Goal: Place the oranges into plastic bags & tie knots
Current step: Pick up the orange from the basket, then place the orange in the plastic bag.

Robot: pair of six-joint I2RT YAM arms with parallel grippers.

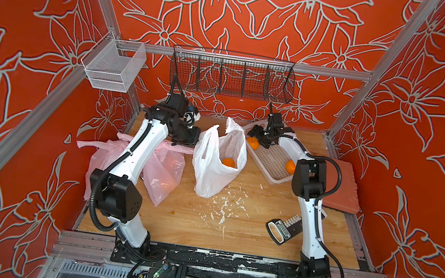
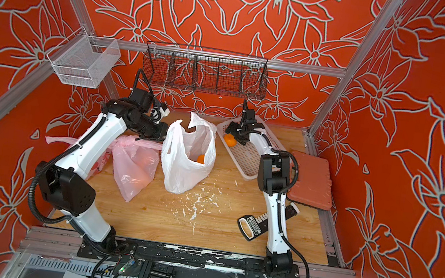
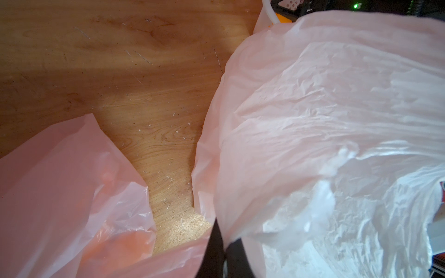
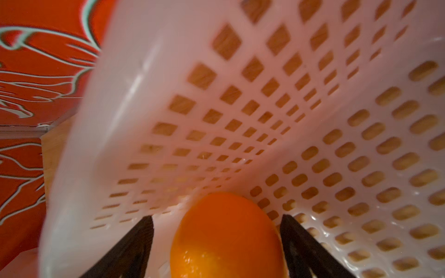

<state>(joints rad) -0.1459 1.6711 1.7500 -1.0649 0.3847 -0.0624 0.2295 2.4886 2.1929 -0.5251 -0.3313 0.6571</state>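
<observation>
Right of centre, the right gripper [image 4: 216, 217] stands open astride an orange [image 4: 226, 240] in the pink basket [image 1: 268, 158], whose wall crowds it. At centre, the left gripper [image 1: 197, 139] is closed on the rim of the white bag [image 1: 210, 176]. Three oranges show: two in the basket, one in the white bag. Three bags: one white, two pink bags [image 1: 164, 173] at left.

Count, in a top view. Oranges [image 1: 228, 162] plainly seen: three, one at centre, two right of centre. Plastic bags: three, namely two pink bags [image 1: 164, 173] left of centre, one white bag [image 1: 209, 179] at centre. Perforated basket [image 1: 271, 158]: one. Hanging wire baskets [image 1: 231, 79], upper frame: two.
</observation>
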